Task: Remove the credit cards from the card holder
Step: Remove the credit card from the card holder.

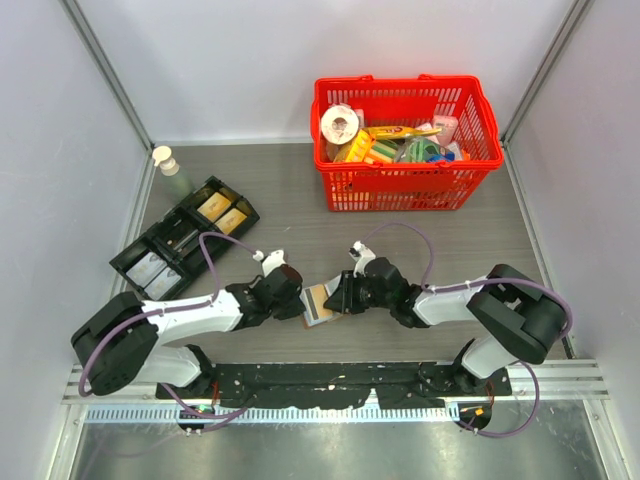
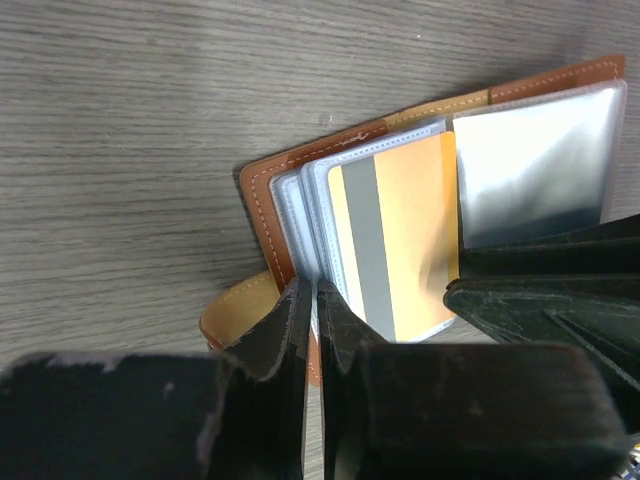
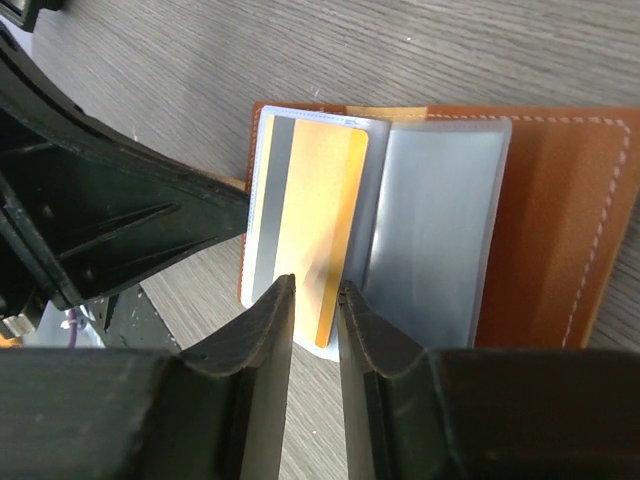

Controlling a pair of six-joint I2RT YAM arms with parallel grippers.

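Straddling the yellow card (image 3: 318,200) in the open card holder (image 1: 320,303), low centre on the tabletop (image 1: 300,200).
Right gripper (image 3: 316,292), jaws slightly apart, meets the card's long edge from the side; left gripper (image 2: 314,292) pinches the holder's edge.

No text or label can be read anywhere.

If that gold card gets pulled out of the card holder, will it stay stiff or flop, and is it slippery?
The gold card lies flat with straight edges, so probably stiff and light. Its glossy face among clear sleeves suggests it may slide easily; the soft card holder could drag along.
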